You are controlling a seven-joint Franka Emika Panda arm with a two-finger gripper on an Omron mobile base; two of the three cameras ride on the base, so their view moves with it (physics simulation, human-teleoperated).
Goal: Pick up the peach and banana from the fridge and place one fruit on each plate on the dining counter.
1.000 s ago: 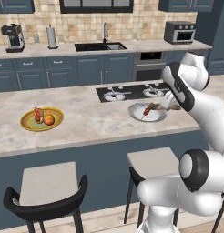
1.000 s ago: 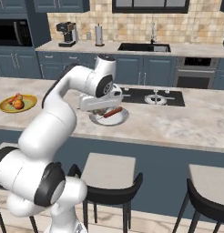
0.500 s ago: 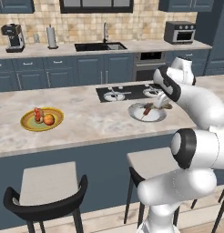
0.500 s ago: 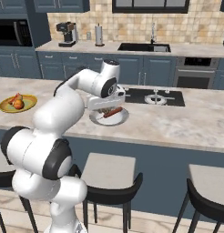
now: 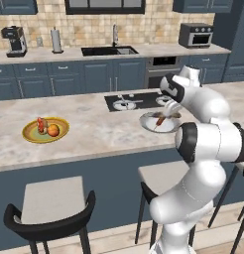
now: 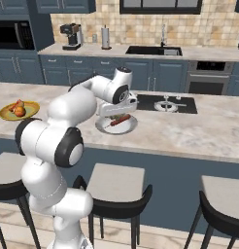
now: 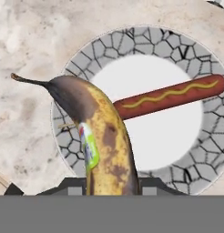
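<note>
Banana (image 7: pixel 104 136) is what you have pinched in the hand (image 7: pixel 110 184) right now, the two dark tips pressed against its middle at the 6 o'clock edge of the hand view, with the stem end reaching up toward 10 o'clock. Judge it light and fairly stiff along its length, but soft-skinned and bruisable, so a hard squeeze could crush it; the curved peel is smooth and may pivot between the tips, though you hold it near the middle. If you ever retake it, go across the thick middle of the curve. It looks overripe: yellow with heavy brown mottling, a blackened neck running into a thin dark stem, and a small coloured sticker on its side. It hangs over the pale grey plate (image 7: pixel 186 150), whose rim has a cracked-stone pattern around a white centre, and whether it touches the plate you cannot tell from here. A hot dog (image 7: pixel 168 98) with a yellow mustard line already lies across that plate from 9 to 2 o'clock, so set the fruit on the free white area toward 6 o'clock. In the left base view the hand (image 5: pixel 166 110) sits over the same plate (image 5: pixel 150 127) on the dining surface (image 5: pixel 94 134), beside the black cooktop (image 5: pixel 136 100). The peach (image 5: pixel 53 130) already rests on the yellow plate (image 5: pixel 30 135), well away at 9 o'clock.
</note>
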